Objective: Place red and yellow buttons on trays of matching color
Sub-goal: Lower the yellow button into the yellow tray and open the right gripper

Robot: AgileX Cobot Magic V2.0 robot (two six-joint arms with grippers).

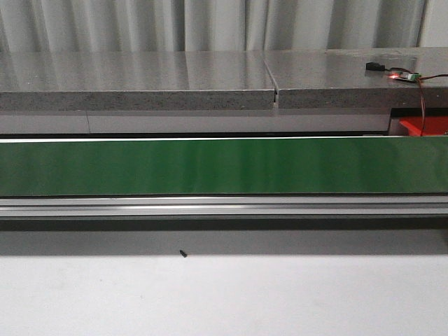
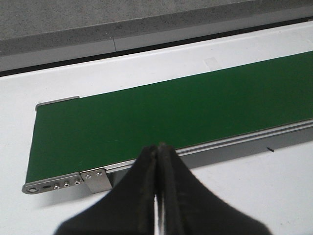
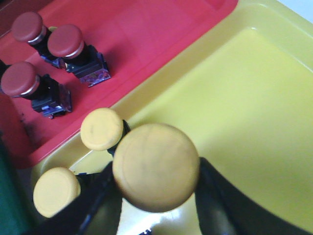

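Right tool: your right tool is clamped on a yellow round-capped push button, its black fingers on either side of the cap.
Held button's place: it hangs over the glossy yellow plastic tray, close to two more yellow buttons resting in that tray.
Red side: three red round-capped buttons sit in the red plastic tray, which touches the yellow one.
Left tool: your left tool has its fingers pressed together, holding nothing, above the near edge of the green conveyor belt.
Front view: you see the belt on the white surface; neither arm shows.
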